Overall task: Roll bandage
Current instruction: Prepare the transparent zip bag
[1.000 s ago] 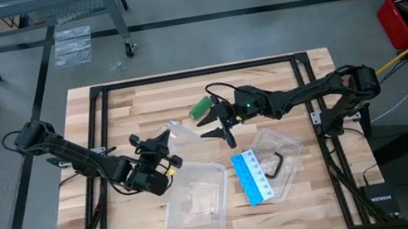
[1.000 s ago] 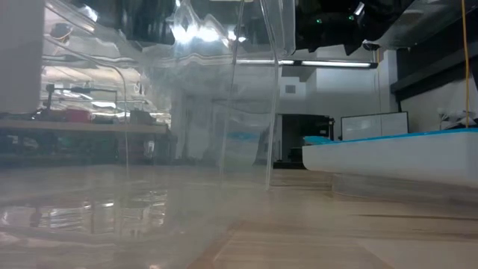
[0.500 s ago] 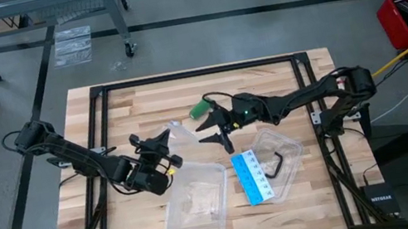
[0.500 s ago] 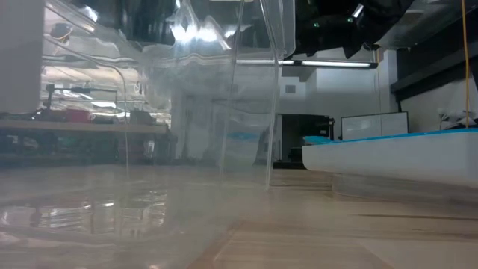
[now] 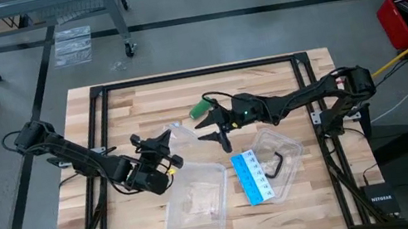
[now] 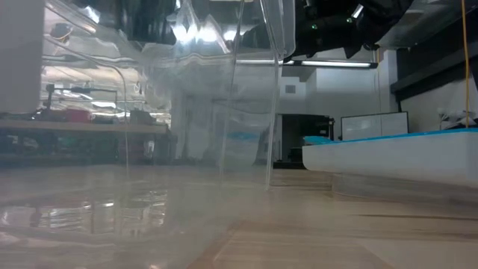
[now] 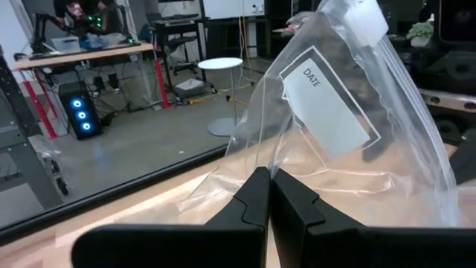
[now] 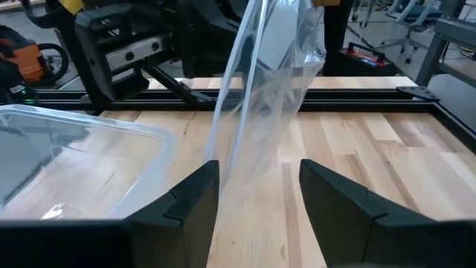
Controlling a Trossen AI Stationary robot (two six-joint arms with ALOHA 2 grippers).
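While left hand (image 5: 162, 150) clamps plastic bag (image 5: 183, 137), bandage (image 5: 200, 107) roll lying diagonal, beside released right hand (image 5: 215, 127)

Lighting: even, bright, from overhead; shadows on the table (image 5: 136, 110) faint and soft. Glare: ceiling lights reflect in clear plastic (image 6: 224, 90) at table height, which smears the room behind. Focus: the near tabletop there blurs; the clear bag (image 7: 335, 126) glints.
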